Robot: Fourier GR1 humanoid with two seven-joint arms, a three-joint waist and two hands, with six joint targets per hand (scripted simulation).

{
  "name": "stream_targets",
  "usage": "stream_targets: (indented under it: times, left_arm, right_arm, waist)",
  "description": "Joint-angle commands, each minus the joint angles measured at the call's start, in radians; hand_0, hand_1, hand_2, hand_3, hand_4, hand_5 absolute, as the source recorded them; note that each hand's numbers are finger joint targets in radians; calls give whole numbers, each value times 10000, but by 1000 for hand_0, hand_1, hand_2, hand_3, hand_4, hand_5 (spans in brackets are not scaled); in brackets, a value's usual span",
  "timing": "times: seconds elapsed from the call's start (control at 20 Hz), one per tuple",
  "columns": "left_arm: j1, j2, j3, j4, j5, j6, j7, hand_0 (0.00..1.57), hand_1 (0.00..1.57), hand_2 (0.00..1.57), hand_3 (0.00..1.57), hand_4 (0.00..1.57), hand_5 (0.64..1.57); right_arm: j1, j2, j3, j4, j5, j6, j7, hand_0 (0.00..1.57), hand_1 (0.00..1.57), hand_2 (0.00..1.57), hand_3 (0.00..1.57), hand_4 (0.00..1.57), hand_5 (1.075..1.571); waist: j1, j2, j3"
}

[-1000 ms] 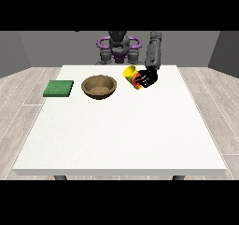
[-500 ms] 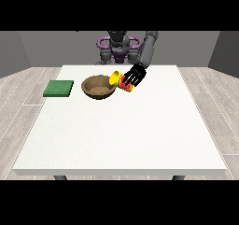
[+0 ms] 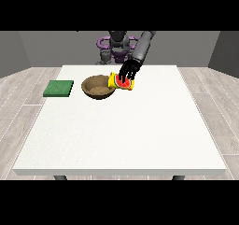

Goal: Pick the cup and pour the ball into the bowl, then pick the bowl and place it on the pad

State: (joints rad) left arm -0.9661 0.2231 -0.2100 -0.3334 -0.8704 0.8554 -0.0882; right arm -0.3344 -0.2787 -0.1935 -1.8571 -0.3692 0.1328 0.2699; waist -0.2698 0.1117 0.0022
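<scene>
A yellow cup (image 3: 119,82) with a red and green picture on its side is held tipped on its side. Its mouth points left over the right rim of the brown bowl (image 3: 97,87). The hand at the view's right (image 3: 128,72) is curled round the cup from above. The ball does not show, inside the cup or in the bowl. A green pad (image 3: 59,88) lies flat on the table to the left of the bowl. No other hand shows over the table.
The white table (image 3: 121,130) stretches wide towards the camera. The robot's torso (image 3: 117,45) stands behind the far edge, and its arm (image 3: 142,49) slants down from the shoulder to the cup.
The hand has carried the cup leftwards from the bowl's right side to its rim and tipped it further, so its mouth now points at the bowl.
</scene>
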Motion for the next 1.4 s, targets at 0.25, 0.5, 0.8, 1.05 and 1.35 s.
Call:
stream_targets:
  times: [0.25,0.5,0.8,1.05,1.35]
  left_arm:
    - [-422,-1232,-2880,1770,-3813,-170,2857,1365,1365,1389,1459,914,1483]
    - [-1632,-1503,-4578,2505,-5834,-1718,4542,1494,1494,1571,1571,963,1525]
    - [-1704,-2214,-5349,1508,-6713,-3295,5151,1497,1497,1571,1571,1035,1516]
    - [-1060,-2225,-5055,496,-6656,-3829,5612,1502,1502,1571,1571,1067,1505]
    - [-623,-1229,-1644,-884,-2647,-1625,3226,1111,1111,1474,1482,947,1548]
  right_arm:
    - [232,489,441,774,539,-152,-369,0,0,0,0,382,1566]
    - [266,135,1,1598,274,140,-319,0,0,0,0,375,1566]
    - [600,220,-173,2533,435,433,-1155,0,0,0,0,384,1566]
    - [-233,87,-197,2316,416,-49,-402,0,0,0,0,378,1564]
    - [837,-210,-785,2484,468,146,-912,0,0,0,0,376,1564]
  waist:
    - [379,-794,-1]
    - [378,-1564,13]
    - [867,-1680,-15]
    - [905,-1326,-24]
    - [2043,-1874,-52]
